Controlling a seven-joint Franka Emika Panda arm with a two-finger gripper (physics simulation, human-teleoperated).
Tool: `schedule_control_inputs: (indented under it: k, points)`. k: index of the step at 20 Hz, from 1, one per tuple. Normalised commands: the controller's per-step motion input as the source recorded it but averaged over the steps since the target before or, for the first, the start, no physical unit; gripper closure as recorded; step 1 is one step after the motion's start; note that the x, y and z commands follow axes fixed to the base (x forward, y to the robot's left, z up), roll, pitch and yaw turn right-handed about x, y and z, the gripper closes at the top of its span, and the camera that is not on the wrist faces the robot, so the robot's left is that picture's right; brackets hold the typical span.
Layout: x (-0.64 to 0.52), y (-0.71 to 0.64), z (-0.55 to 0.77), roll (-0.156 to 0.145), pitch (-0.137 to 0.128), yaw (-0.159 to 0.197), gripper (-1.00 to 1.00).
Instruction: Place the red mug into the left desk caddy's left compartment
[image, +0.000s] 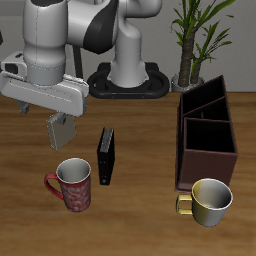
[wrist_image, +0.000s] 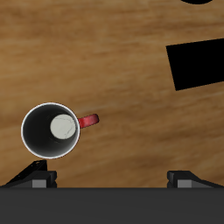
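above the desk (image: 140, 215), near the upright red mug (image: 74, 184) but off its centre, the pincer (image: 59, 131) hangs with jaws apart and empty; descending misaligned could clip the rim and tip it.

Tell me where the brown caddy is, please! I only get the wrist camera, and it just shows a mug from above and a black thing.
Observer: The left desk caddy stands across the table from the red mug. The black box is upright between them.
Operator: Is my gripper touching the mug?
Observer: No. The gripper hangs above the mug's rim, a bit farther back, clear of it.
Operator: Which end is the left compartment?
Observer: The left compartment is the taller slanted end, farthest from the table's front edge. A yellow-gold mug sits at the caddy's other, nearer end.
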Motion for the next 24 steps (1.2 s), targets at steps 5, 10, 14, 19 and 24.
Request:
schedule_control_inputs:
  k: [5, 10, 14, 19, 24]
  points:
    - [0.18, 0.17, -0.19, 0.016, 0.023, -0.017, -1.0]
    - [0.07, 0.0, -0.1, 0.012, 0.009, -0.021, -1.0]
    - [0.02, -0.14, -0.24, 0.003, 0.017, -0.009, -1.0]
    - [0.06, -0.07, -0.3, -0.002, 0.04, -0.021, -1.0]
    - [0.08, 0.07, -0.33, 0.02, 0.024, -0.009, -1.0]
